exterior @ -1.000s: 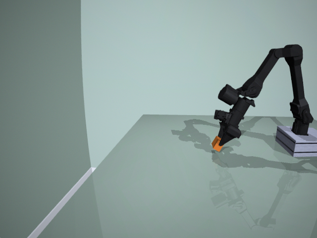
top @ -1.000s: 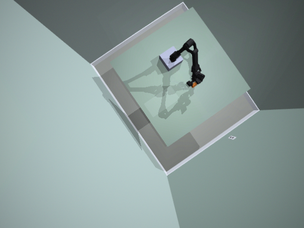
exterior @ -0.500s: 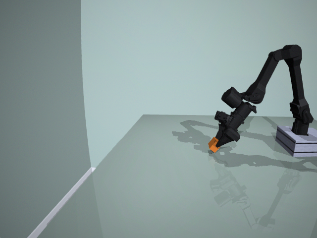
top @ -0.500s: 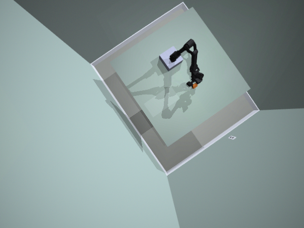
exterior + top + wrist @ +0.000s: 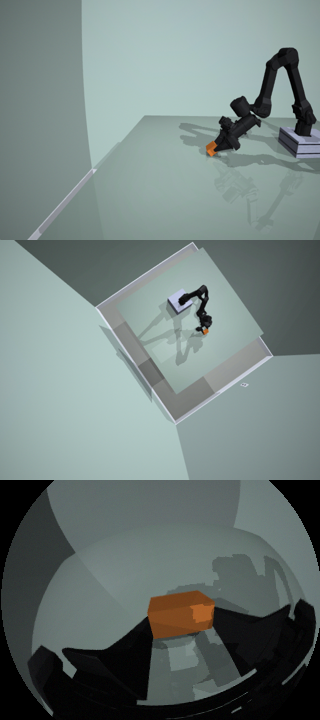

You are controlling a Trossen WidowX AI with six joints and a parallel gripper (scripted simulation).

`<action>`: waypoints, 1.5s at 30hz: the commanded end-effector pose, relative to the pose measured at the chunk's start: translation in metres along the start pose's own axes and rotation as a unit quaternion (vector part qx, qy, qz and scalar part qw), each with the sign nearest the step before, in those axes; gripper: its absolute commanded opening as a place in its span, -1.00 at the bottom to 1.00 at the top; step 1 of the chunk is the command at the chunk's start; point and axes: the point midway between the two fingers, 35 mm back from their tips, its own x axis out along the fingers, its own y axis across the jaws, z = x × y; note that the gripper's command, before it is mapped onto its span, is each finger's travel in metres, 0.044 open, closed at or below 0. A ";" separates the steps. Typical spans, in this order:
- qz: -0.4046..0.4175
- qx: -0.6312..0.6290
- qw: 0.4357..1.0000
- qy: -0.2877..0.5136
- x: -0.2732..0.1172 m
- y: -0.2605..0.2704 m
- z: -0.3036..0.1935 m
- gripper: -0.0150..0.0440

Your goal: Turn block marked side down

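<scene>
The orange block point(image 5: 206, 331) point(image 5: 211, 149) point(image 5: 175, 616) is tilted between the fingers, at the end of the slanting gripper. Its lowest corner is at or just above the table point(image 5: 219, 348) point(image 5: 155, 186); I cannot tell whether it touches. My gripper point(image 5: 215, 148) point(image 5: 180, 615) is shut on the block, with one finger at each end of it in the wrist view. The gripper leans well over from vertical in the exterior view. No mark shows clearly on the block's visible faces; I cannot tell which side is the marked one.
The arm's pale box-shaped base point(image 5: 178, 308) point(image 5: 286, 140) stands on the table behind the gripper. A pale low wall point(image 5: 134, 362) runs around the floor beyond the table edges. Shadows of the arm lie across the table.
</scene>
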 end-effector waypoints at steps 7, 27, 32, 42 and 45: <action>-0.003 -0.002 0.998 -0.064 -0.002 -0.002 -0.015 -0.49; -0.003 0.002 0.990 -0.138 -0.016 -0.004 -0.017 -0.49; -0.003 0.002 0.990 -0.138 -0.016 -0.004 -0.017 -0.49; -0.003 0.002 0.990 -0.138 -0.016 -0.004 -0.017 0.04; -0.003 0.002 0.990 -0.138 -0.016 -0.004 -0.017 0.31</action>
